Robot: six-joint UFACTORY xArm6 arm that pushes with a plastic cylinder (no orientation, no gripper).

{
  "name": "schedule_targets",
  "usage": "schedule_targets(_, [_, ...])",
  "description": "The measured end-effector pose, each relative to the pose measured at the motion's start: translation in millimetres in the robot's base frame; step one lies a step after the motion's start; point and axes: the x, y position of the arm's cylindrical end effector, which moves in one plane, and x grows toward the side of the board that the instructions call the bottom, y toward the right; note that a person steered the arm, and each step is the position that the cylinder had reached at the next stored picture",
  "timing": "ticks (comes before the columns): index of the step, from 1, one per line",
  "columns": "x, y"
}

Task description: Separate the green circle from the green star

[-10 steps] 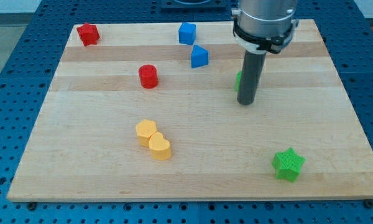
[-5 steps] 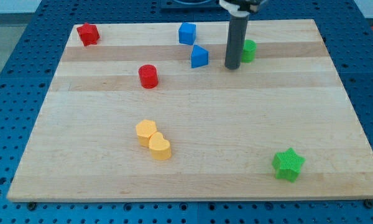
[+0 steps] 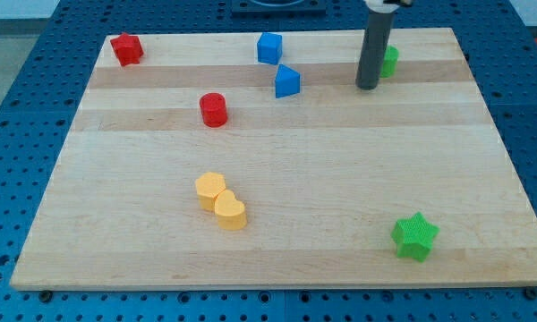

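The green circle (image 3: 389,61) sits near the view's top right of the wooden board, partly hidden behind my rod. My tip (image 3: 367,87) rests on the board just left of and below the green circle, close against it. The green star (image 3: 415,237) lies far away near the view's bottom right corner of the board.
A red block (image 3: 125,48) lies at the top left. A blue cube (image 3: 269,47) and a blue block (image 3: 287,81) lie at top centre. A red cylinder (image 3: 213,109) is left of centre. Two yellow blocks (image 3: 221,201) touch each other at lower centre.
My tip has moved toward the view's top and then to the right. The green circle has slid toward the view's top right, further from the green star.
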Motion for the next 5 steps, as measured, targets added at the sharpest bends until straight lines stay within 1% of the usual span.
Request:
schedule_targets(1, [-37,10])
schedule_targets(2, [-48,13])
schedule_targets(3, [-32,13])
schedule_targets(5, [-37,38])
